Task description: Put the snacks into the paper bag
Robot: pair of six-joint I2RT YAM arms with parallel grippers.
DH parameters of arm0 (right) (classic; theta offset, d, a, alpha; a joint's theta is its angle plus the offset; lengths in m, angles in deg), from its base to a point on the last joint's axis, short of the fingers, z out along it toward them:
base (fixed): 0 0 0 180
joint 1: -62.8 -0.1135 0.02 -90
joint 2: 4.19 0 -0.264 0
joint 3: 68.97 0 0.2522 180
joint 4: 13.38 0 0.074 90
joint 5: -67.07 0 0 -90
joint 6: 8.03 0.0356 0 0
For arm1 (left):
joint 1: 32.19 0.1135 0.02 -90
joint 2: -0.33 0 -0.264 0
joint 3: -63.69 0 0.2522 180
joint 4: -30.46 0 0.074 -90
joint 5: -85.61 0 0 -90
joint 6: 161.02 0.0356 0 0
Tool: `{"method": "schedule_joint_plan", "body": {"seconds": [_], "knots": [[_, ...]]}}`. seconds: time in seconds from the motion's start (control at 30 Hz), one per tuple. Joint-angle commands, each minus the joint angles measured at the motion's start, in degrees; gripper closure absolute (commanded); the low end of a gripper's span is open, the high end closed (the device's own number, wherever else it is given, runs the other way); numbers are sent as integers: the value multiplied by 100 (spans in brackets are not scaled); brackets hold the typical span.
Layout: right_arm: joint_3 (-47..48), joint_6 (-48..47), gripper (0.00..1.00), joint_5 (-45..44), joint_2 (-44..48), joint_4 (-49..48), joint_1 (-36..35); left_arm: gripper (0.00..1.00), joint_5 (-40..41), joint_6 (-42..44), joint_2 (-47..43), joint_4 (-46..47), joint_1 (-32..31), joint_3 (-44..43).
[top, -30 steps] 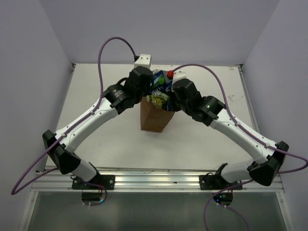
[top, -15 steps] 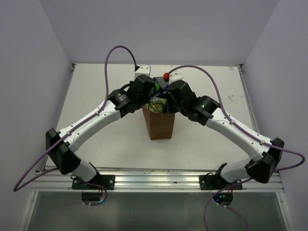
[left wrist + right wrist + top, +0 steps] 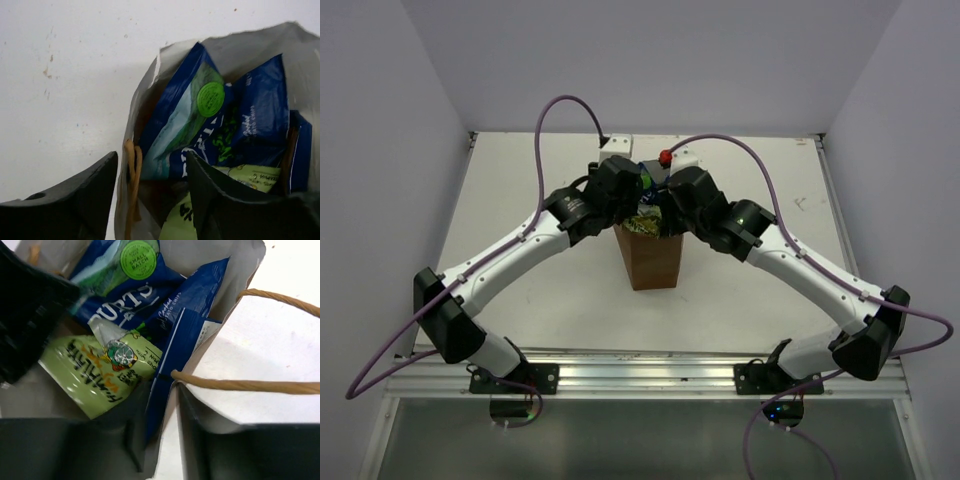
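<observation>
Since both arms meet at the mouth of the paper bag [image 3: 655, 262], seemingly to let go of it, blue packets [image 3: 250, 115] and a green packet [image 3: 100, 370] lie inside just ahead of your left gripper [image 3: 152, 162], whose spread jaws straddle the string handle [image 3: 132, 170], while you cannot tell whether your right gripper [image 3: 162, 432] pinches the rim.

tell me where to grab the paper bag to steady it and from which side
Pinch the paper bag at the top rim of a side wall, beside the string handle, coming down from above, one end effector finger inside and one outside. The wall is thin upright paper and the mouth stands open; the snacks fill the middle, so keep to the wall.
</observation>
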Motion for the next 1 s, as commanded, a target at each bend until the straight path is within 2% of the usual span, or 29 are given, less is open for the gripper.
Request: {"method": "schedule_joint_plan", "body": {"seconds": [0.0,0.07,0.1,0.23,0.27,0.3,0.37,0.47,0.53,0.57,0.67,0.77,0.97], "knots": [[58,-30,43,-92,283,-565,-51,36,-116,75,-418,777,3,68],[128,-100,34,-145,371,-565,-51,20,24,224,-576,971,12,68],[206,-162,31,-250,433,-557,-51,20,68,417,-777,1251,4,85],[400,-250,29,-855,915,-478,-42,18,507,814,-1498,2122,-5,383],[418,-146,30,-1118,1012,-390,-42,18,839,866,-1856,2480,-5,524],[401,-93,30,-1773,1126,-346,-42,18,1086,876,-2034,2571,3,812],[366,-13,30,-2366,1408,-92,-42,14,1926,849,-2429,2633,12,1086],[94,83,24,-3605,1742,338,-42,3,2396,1130,-3008,3008,100,2120],[-82,224,21,-4394,1891,585,-51,0,2346,1227,-3352,3256,336,2632],[-274,407,18,-4573,2031,830,-51,0,2058,1236,-3624,3327,485,3000],[-670,750,15,-5030,2304,1139,-51,0,1425,1052,-3776,3083,1240,3354],[-987,883,14,-5181,2761,1184,-42,0,869,885,-3732,2993,2180,3486],[-1067,918,17,-5199,2894,1289,-42,0,369,762,-3583,3064,2700,3496]]}}
